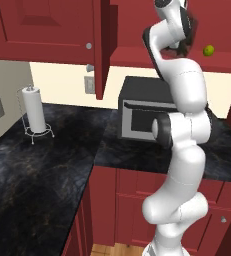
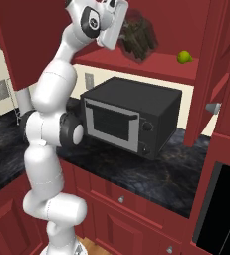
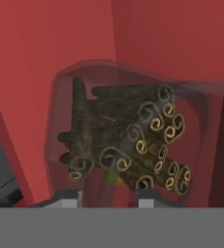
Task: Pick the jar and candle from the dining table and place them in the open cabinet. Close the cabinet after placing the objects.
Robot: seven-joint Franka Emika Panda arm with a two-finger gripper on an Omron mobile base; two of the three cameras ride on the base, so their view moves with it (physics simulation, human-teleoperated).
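The cabinet [image 2: 136, 67] stands open, its door [image 2: 213, 74] swung out to the side, so closing it is not yet done. The jar [image 3: 125, 140], packed with dark rolled sticks, is held at the fingers [image 3: 108, 196] above the red inner shelf, tipped rather than upright as far as the hand view tells. The fingers sit narrowly apart at its near side and grip it. A green ball [image 2: 184, 57] rests on the shelf well beyond the fingers. By my judgement the jar is about to be placed; the candle and the closing remain.
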